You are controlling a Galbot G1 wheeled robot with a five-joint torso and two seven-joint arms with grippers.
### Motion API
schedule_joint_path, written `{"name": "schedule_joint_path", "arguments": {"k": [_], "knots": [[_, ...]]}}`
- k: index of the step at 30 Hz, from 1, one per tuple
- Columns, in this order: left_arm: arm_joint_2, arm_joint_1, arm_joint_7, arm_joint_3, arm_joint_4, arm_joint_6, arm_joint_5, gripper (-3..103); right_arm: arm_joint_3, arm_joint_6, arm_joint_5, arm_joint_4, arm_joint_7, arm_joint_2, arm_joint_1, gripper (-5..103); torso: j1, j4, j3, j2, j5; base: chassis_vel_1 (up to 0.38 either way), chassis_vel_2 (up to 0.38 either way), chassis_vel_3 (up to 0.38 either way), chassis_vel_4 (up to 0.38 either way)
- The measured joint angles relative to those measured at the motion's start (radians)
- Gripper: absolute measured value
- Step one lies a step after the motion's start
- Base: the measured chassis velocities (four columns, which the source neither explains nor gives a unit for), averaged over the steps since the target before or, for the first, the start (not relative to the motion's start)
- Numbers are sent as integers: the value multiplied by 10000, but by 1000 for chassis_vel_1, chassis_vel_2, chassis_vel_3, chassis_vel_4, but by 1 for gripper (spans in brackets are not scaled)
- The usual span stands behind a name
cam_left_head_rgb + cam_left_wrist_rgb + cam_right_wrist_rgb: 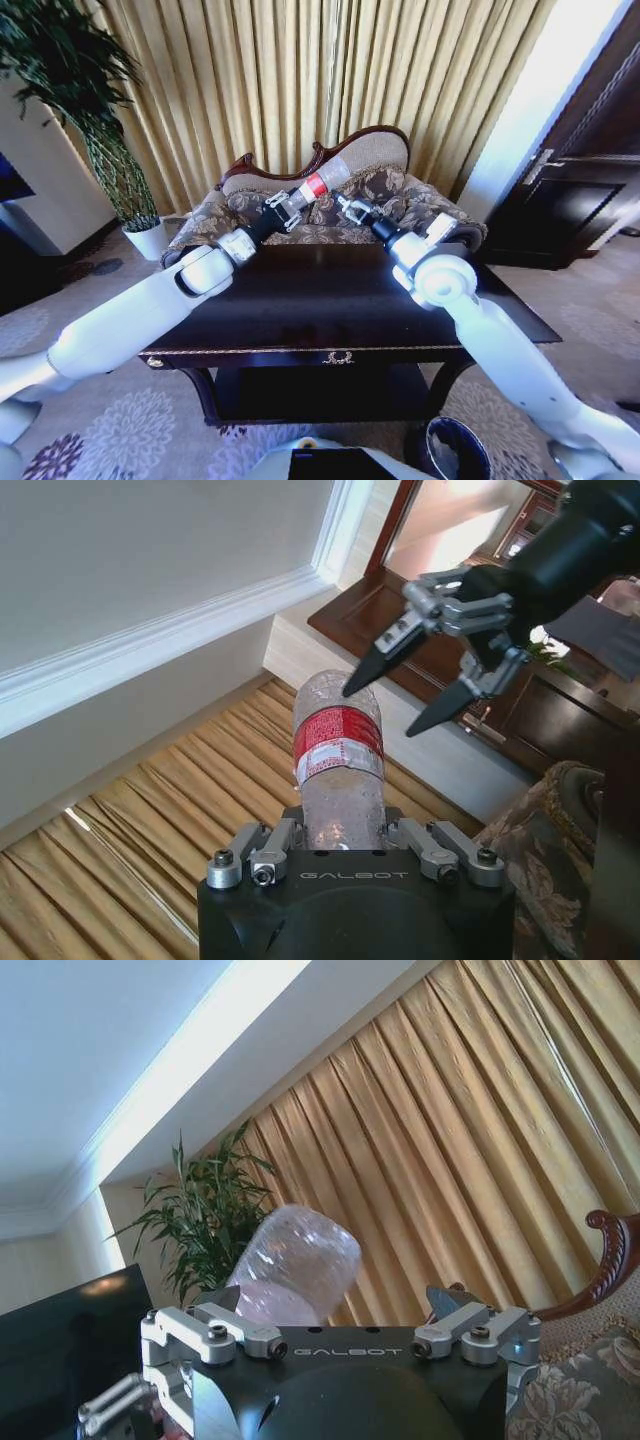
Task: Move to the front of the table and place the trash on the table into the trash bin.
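above table (300, 300): left hand (345, 845) grips bottle (338, 755); right hand (420, 685) open at its base; sofa (400, 190) behind.

living room, sofa (330, 205), gold curtains (300, 80), potted plant (90, 110)

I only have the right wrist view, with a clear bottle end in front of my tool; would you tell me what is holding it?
Observer: The left tool grips the bottle at one end, below its red label, raised above the table.
Operator: Thank you. Is my own tool closed on it?
Observer: No. The left wrist view shows the right tool open, with its fingertips at the bottle's free end.
Operator: And where is the bin?
Observer: The bin stands on the floor on the near side of the table, by the robot's right side.
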Motion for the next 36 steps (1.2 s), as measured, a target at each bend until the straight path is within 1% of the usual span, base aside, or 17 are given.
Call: {"name": "schedule_joint_path", "arguments": {"k": [12, 13, 15, 16, 17, 18, 19, 22, 23, 24, 26, 28, 31, 33, 34, 35, 36], "knots": [[-240, -532, -62, 657, -145, 225, -51, 32, -9, -29, -102, 128, -136, 19, -35, 100, 0, -2, 0, 0, 0, 0, 0, 0, 0], [-269, -578, -67, 688, -165, 260, -59, 32, -29, -33, -179, 144, -192, 4, -49, 103, 0, -3, 0, 0, 1, 0, 0, 0, 0], [-286, -591, -72, 701, -174, 274, -62, 32, -51, -34, -230, 156, -217, -8, -54, 103, 0, -3, 0, 0, 1, 0, 0, 0, 0], [-322, -591, -151, 753, -207, 300, -79, 32, -110, -37, -315, 174, -233, -43, -55, 95, 0, -3, 0, 1, 0, 0, 0, 0, 0], [-325, -581, -191, 783, -230, 322, -108, 32, -114, -38, -330, 181, -238, -52, -53, 95, 0, -3, 0, 1, 1, 0, 0, 0, 0], [-323, -554, -223, 815, -268, 361, -145, 32, -113, -38, -348, 183, -239, -65, -51, 90, 0, -2, -1, 1, 0, 0, 0, 0, 0], [-323, -554, -223, 815, -268, 361, -145, 32, -113, -38, -348, 183, -239, -65, -51, 90, 0, -2, -1, 1, 0, 0, 0, 0, 0], [-305, -499, -308, 891, -372, 438, -197, 32, -40, -52, -354, 210, -249, -110, -71, 74, -1, 0, 0, 0, -1, 0, 0, 0, 0], [-305, -499, -308, 891, -372, 438, -197, 32, -40, -52, -354, 210, -249, -110, -71, 74, -1, 0, 0, 0, -1, 0, 0, 0, 0], [-309, -489, -311, 920, -393, 448, -202, 32, 0, -61, -351, 243, -260, -143, -100, 69, 0, -1, 0, 0, -1, 0, 0, 0, 0], [-330, -482, -314, 962, -418, 451, -203, 32, 74, -70, -349, 293, -267, -211, -143, 62, 0, -1, 0, 1, -1, 0, 0, 0, 0], [-340, -480, -315, 985, -433, 457, -202, 32, 121, -72, -339, 312, -269, -247, -171, 62, -1, -2, 0, 0, 0, 0, 0, 0, 0], [-370, -463, -316, 1042, -493, 488, -225, 32, 250, -73, -331, 353, -270, -336, -227, 52, -1, -3, -1, 1, 1, 0, 0, 0, 0], [-374, -459, -316, 1042, -507, 497, -240, 32, 271, -74, -328, 367, -273, -355, -236, 52, 0, -3, 0, 0, 1, 0, 0, 0, 0], [-377, -439, -317, 1047, -573, 541, -364, 32, 347, -76, -314, 415, -278, -442, -300, 47, -1, -1, -1, 1, 0, 0, 0, 0, 0], [-367, -420, -315, 1051, -638, 567, -465, 32, 420, -77, -302, 447, -284, -519, -377, 47, 0, -1, 0, 0, -1, 0, 0, 0, 0], [-356, -400, -304, 1057, -671, 573, -507, 28, 470, -78, -299, 464, -287, -559, -441, 47, 0, -2, -1, 1, -1, 0, 0, 0, 0]]}}
